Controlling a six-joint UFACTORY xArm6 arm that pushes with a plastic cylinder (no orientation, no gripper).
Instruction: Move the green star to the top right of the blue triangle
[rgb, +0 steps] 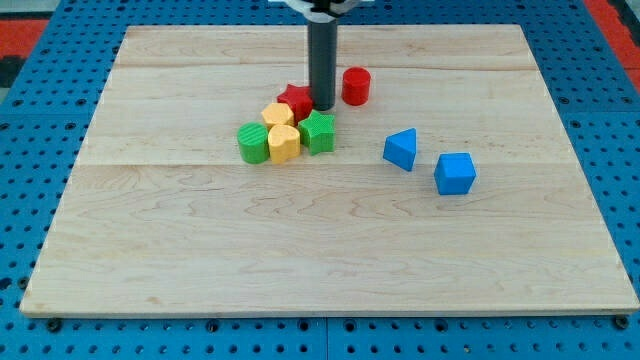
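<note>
My tip (323, 106), a bare rod with no pincer to open or close, sits just behind the green star block (318, 131) mid-table toward the top edge; best come round its left, push right past the blue triangle block (401, 149).
</note>
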